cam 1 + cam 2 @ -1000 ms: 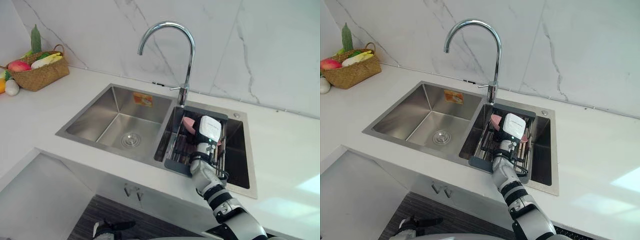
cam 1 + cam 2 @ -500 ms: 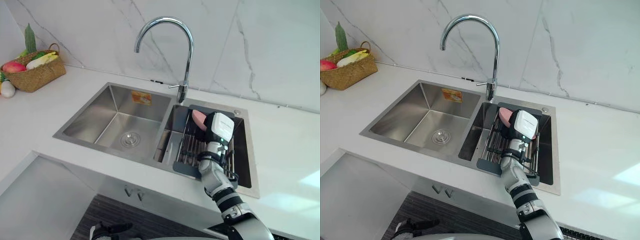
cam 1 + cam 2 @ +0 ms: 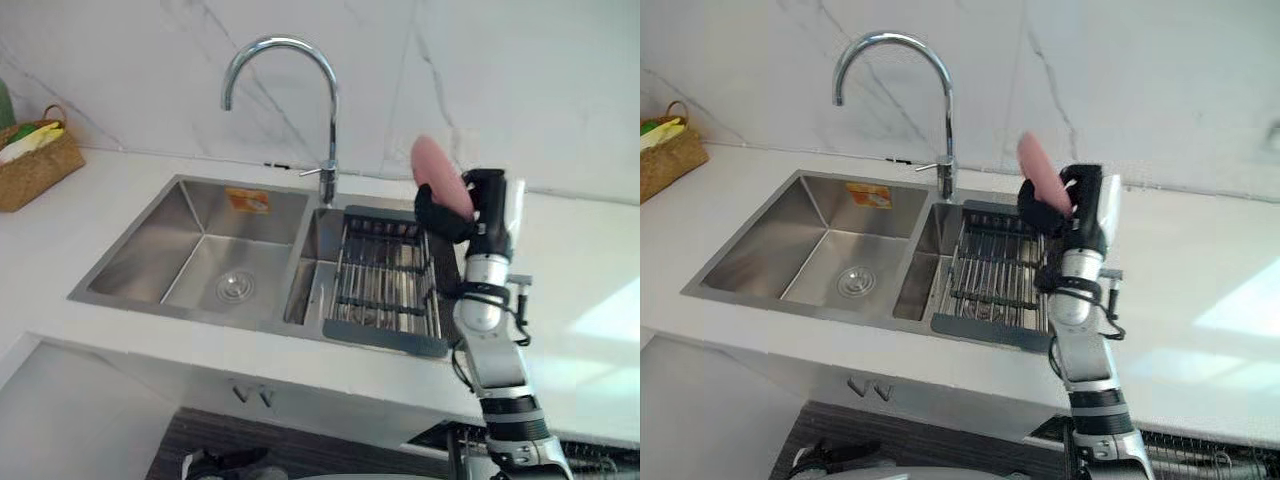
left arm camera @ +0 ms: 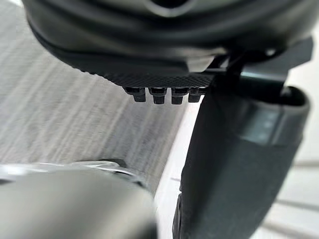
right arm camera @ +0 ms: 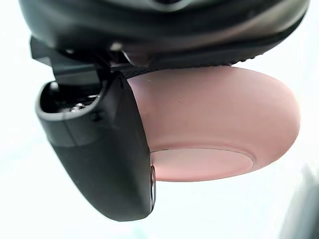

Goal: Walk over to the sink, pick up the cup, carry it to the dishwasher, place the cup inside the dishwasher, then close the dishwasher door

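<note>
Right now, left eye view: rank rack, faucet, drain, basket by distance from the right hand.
From the right hand, holding the cup:
1. Rack, just below it, right basin.
2. Faucet, behind the sink's middle.
3. Drain, left basin.
4. Basket, far left on the counter.

Pink cup (image 3: 437, 172), smooth, tilted, gripped in right hand (image 3: 488, 203), above dish rack (image 3: 385, 280).
</note>
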### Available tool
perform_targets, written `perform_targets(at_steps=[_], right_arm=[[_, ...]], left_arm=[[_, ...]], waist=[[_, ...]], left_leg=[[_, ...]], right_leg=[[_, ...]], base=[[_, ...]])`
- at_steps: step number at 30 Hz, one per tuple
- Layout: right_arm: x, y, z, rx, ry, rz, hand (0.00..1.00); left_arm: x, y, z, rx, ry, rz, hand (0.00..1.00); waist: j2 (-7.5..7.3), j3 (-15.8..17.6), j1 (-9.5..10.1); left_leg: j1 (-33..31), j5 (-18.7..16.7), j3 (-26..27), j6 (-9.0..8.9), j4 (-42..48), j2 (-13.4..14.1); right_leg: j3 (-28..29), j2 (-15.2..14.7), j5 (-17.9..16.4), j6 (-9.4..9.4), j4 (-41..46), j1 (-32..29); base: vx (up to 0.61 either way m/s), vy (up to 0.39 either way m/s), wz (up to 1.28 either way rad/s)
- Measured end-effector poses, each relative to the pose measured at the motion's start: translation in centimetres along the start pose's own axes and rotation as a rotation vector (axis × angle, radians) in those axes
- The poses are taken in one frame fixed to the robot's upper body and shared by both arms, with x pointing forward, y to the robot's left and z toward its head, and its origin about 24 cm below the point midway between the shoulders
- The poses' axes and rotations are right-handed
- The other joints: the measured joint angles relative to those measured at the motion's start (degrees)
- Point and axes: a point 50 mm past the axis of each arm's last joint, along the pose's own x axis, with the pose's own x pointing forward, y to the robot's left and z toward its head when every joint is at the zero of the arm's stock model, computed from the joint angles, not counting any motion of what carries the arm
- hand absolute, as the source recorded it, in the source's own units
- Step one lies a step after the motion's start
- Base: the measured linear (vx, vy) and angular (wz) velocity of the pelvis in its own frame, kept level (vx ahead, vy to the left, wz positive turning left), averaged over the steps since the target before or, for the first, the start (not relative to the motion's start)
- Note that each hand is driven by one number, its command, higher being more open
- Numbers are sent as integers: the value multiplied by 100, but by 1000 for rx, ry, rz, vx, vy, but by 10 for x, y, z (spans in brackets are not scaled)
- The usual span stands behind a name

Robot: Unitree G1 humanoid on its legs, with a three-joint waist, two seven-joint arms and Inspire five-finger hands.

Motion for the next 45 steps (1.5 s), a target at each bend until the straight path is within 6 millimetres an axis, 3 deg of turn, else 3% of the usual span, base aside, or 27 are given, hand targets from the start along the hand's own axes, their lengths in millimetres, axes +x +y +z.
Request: perform_targets(at_steps=[4,7,8,9,10,11,14,15,17,18,19,21,22,25,28,31,38,45], right_arm=[[8,-21,-2,-57,-11,-64,0],[9,-24,-3,-97,-12,-64,0],[10,-26,-4,-134,-11,-55,0],[10,-28,-5,-154,-9,-52,0],[11,-30,-4,-179,-16,-56,0],[13,-31,-2,-220,-36,-60,0],[15,-34,-1,-289,-61,-49,0],[17,-37,1,-321,-83,-48,0],[19,-38,6,-372,-133,-47,0],[21,-36,11,-387,-169,-47,0],[24,-37,14,-415,-192,-48,0],[24,-44,10,-462,-171,-48,0],[22,-50,5,-489,-142,-54,0],[13,-68,-10,-535,-70,-81,0],[1,-87,-24,-588,4,-101,0],[-14,-92,-36,-639,57,-75,0],[-57,-75,-65,-605,234,8,0],[-79,-51,-101,-603,399,135,0]], left_arm=[[2,2,14,44,-57,-64,100],[2,5,15,51,-61,-72,100],[3,8,15,53,-58,-65,100],[3,10,16,53,-56,-60,100],[4,11,18,38,-55,-56,100],[4,15,19,17,-56,-43,100],[5,33,14,-26,-36,10,100],[5,40,10,-33,-24,31,100],[5,51,9,-45,-14,65,100],[6,59,10,-71,-4,89,100],[6,58,10,-86,13,91,100],[6,52,8,-110,31,73,100],[6,45,9,-114,30,51,100],[5,35,9,-94,15,4,100],[5,28,14,-70,1,-18,100],[5,28,21,-65,-38,-23,100],[3,22,28,-19,-88,-59,100],[1,4,31,39,-111,-134,100]], waist=[[-37,65,-20],[-109,115,-108],[-209,182,-178],[-221,190,-192],[-112,201,-175],[-57,293,-125],[-96,341,-121],[-111,318,-93],[-257,220,16],[-413,131,108],[-422,119,141],[-436,127,86],[-436,128,12],[-391,78,-90],[-407,72,-235],[-404,69,-329],[-400,74,-401],[-306,214,-433]], left_leg=[[133,-135,-92,177,-54,-359],[223,-259,223,264,-12,-440],[257,-261,420,338,72,-465],[270,-220,571,389,34,-418],[309,-120,774,444,-102,-288],[401,-25,1068,468,-266,-110],[611,49,1384,422,-373,118],[664,60,1542,387,-375,197],[612,104,1854,271,-381,297],[485,159,2077,158,-386,374],[411,284,2202,47,-513,430],[429,449,2239,-36,-662,422],[489,479,2234,-87,-671,421],[610,601,2200,-194,-858,443],[627,746,2204,-201,-1142,361],[602,865,2209,-159,-1366,247],[566,989,2154,-71,-1602,-36],[326,1027,2080,57,-1633,-262]], right_leg=[[815,-202,55,58,483,-608],[1179,-261,54,52,758,-886],[1317,-252,115,-186,764,-988],[1341,-196,213,-693,529,-1011],[922,-190,-215,-1194,508,-988],[399,-339,-435,-1203,1193,-1172],[-190,-692,-782,-1222,2729,-978],[-336,-837,-1042,-1190,3062,-715],[-546,-915,-1119,-1077,2888,-347],[-684,-778,-1099,-685,2166,-213],[-803,-509,-951,-417,1385,-70],[-815,-239,-699,-40,410,257],[-821,-144,-640,47,59,457],[-806,-1,-604,19,-98,563],[-797,22,-565,-21,-185,508],[-803,-30,-539,1,-199,406],[-841,-224,-428,99,-225,308],[-785,-451,-375,164,-139,18]], base=[[-111,155,-88],[-143,116,-76],[-160,117,-78],[-178,94,-87],[-257,82,-100],[-178,38,-92],[-129,42,-76],[-27,-34,-78],[-17,-101,-95],[-22,-187,-114],[-25,-200,-107],[-2,-213,-47],[14,-208,-15],[0,-144,-7],[-34,-35,-2],[-38,24,3],[-22,67,5],[-55,80,2]])
